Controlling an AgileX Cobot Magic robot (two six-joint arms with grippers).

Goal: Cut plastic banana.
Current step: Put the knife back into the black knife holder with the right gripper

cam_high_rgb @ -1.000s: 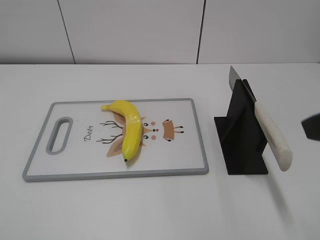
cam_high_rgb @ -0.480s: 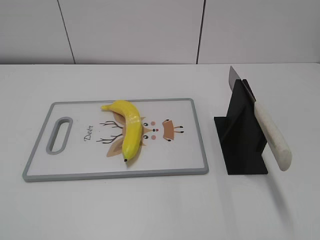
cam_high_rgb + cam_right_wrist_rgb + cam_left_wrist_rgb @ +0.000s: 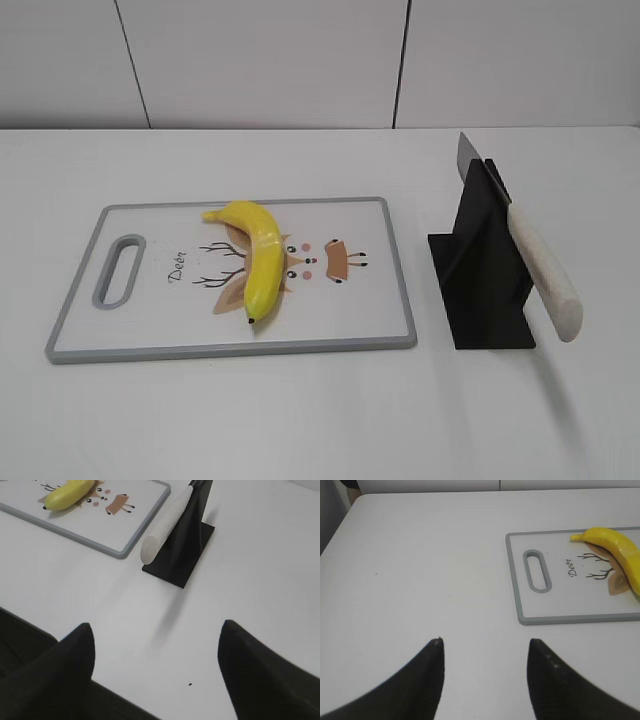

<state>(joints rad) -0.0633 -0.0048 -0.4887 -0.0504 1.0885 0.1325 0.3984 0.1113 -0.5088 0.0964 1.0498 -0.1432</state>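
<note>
The yellow plastic banana (image 3: 256, 258) lies on a white cutting board (image 3: 360, 310) with a grey rim and a deer drawing. It also shows in the left wrist view (image 3: 619, 550) and the right wrist view (image 3: 67, 494). A knife with a white handle (image 3: 545, 272) rests slanted in a black stand (image 3: 485, 270); the handle shows in the right wrist view (image 3: 165, 525). My left gripper (image 3: 485, 642) is open and empty over bare table left of the board. My right gripper (image 3: 157, 627) is open and empty over bare table, near the table's front edge, short of the knife stand. Neither gripper shows in the exterior view.
The board has a handle slot (image 3: 118, 270) at its left end. A white wall (image 3: 300, 60) stands behind the white table (image 3: 300, 420). The table's front edge shows dark in the right wrist view (image 3: 20, 645).
A dark part of the right arm stood at the right edge of the exterior view one second ago and has left that view. The banana, board and knife have not moved.
</note>
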